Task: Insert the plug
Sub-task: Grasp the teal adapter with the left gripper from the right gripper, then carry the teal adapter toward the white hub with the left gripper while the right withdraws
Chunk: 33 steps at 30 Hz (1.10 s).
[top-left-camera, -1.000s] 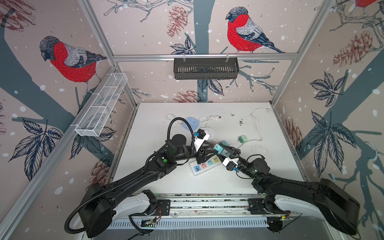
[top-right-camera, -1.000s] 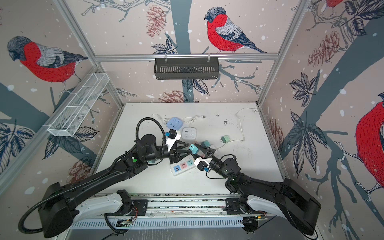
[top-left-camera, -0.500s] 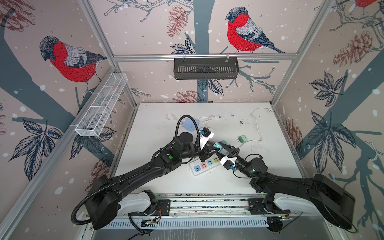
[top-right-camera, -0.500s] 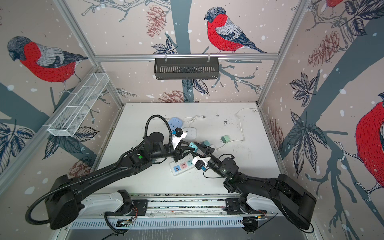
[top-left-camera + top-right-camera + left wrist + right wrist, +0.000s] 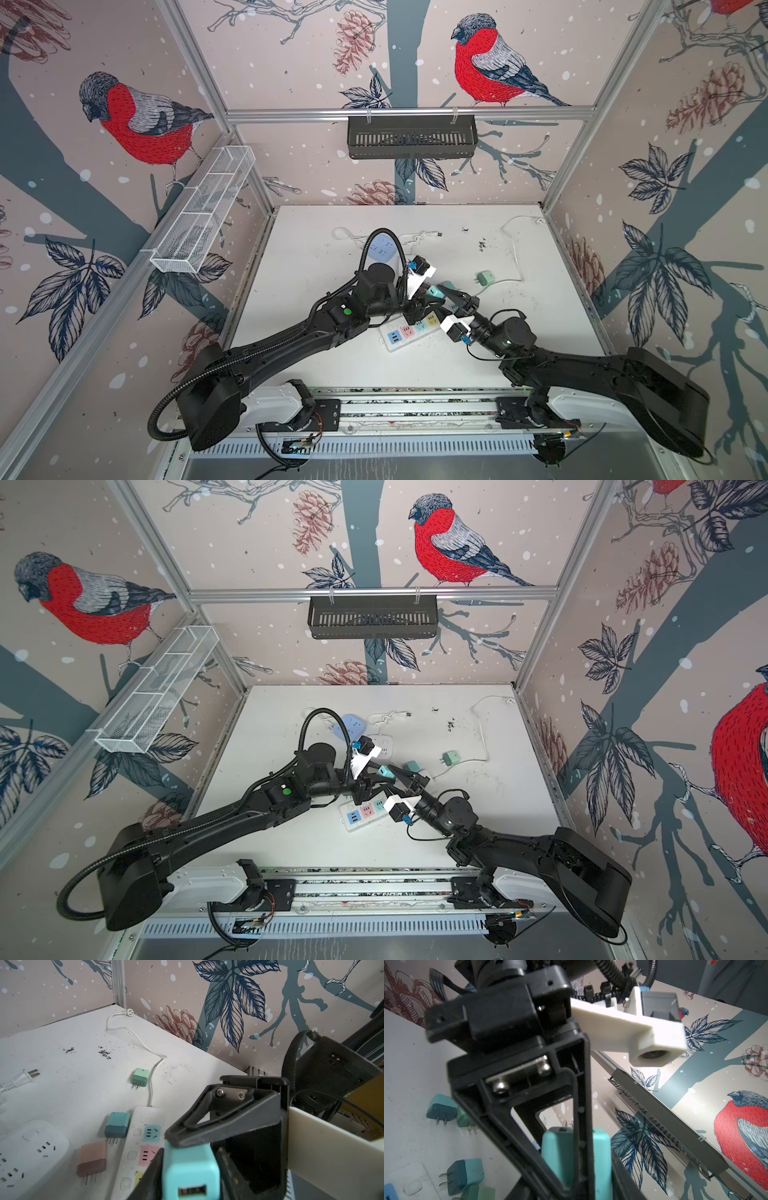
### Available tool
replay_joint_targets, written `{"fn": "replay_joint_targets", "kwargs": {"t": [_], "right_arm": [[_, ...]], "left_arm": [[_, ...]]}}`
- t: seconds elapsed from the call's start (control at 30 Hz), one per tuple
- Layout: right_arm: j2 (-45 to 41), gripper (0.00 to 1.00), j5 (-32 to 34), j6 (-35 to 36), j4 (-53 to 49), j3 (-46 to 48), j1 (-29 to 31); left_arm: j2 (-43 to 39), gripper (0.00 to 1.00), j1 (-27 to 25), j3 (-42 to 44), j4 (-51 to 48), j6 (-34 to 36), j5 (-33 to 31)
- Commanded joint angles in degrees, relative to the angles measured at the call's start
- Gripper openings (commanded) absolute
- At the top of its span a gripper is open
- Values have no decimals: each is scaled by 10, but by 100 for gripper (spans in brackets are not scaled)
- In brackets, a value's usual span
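Note:
A light teal plug (image 5: 434,291) (image 5: 384,771) hangs above the white power strip (image 5: 399,334) (image 5: 361,812), which has coloured sockets. Both grippers meet on it. My right gripper (image 5: 444,293) (image 5: 400,773) is shut on the plug (image 5: 556,1157). One of its fingers lies across the plug's top in the left wrist view. My left gripper (image 5: 428,297) (image 5: 376,777) has a finger on each side of the plug (image 5: 190,1169), whose USB end faces the left wrist camera. The plug's prongs are hidden.
On the table beside the strip (image 5: 128,1167) lie a dark teal plug (image 5: 117,1124), a brown plug (image 5: 92,1159) and a green plug (image 5: 140,1076) (image 5: 485,277). A white socket block (image 5: 31,1147) and a pale blue one (image 5: 353,725) sit behind, with loose white cords.
My left arm has swung right and forward to the plug held by my right gripper, and its fingers now sit round it. The right arm has barely moved.

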State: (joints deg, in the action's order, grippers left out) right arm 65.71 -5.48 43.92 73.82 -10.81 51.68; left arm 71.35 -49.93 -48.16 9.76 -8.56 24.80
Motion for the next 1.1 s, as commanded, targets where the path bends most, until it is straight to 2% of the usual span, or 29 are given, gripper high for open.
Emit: {"fn": "replay_joint_targets", "kwargs": {"t": [0.0, 0.1, 0.13, 0.27, 0.3, 0.4, 0.53, 0.67, 0.73, 0.77, 0.83, 0.93, 1.07], "right_arm": [[-4, 4, 7, 7, 20, -3, 0], [-1, 4, 13, 11, 20, -1, 1], [0, 9, 14, 11, 23, 1, 1], [4, 73, 34, -2, 80, 23, 3], [3, 100, 38, -5, 95, 31, 3], [-2, 100, 69, -19, 117, 56, 3], [-23, 100, 187, -107, 114, 74, -4], [-44, 100, 300, -227, 92, 80, -51], [-60, 100, 357, -322, 53, 73, -90], [-71, 100, 369, -375, 13, 65, -119], [-99, 100, 365, -470, -116, 36, -175], [-134, 100, 297, -575, -314, -23, -280], [-157, 100, 219, -646, -290, 13, -385]], "left_arm": [[-1, 31, -3, -10, -1, 12, 30], [-6, 20, -3, -8, 0, 13, 31], [-8, 15, -3, -6, 2, 13, 31], [-19, 0, -3, -5, 6, 11, 1], [-22, 0, -3, -5, 8, 10, -11], [-34, 0, -3, -4, 7, 10, -61], [-45, 0, -3, -3, 0, 9, -125], [-38, 0, 2, -78, -68, -62, -270], [-28, 0, 2, -137, -114, -98, -325], [-21, 0, 2, -166, -132, -108, -331], [-6, 0, 2, -218, -165, -135, -326], [16, 0, 2, -285, -224, -163, -312], [10, 0, 2, -286, -241, -195, -323]]}}
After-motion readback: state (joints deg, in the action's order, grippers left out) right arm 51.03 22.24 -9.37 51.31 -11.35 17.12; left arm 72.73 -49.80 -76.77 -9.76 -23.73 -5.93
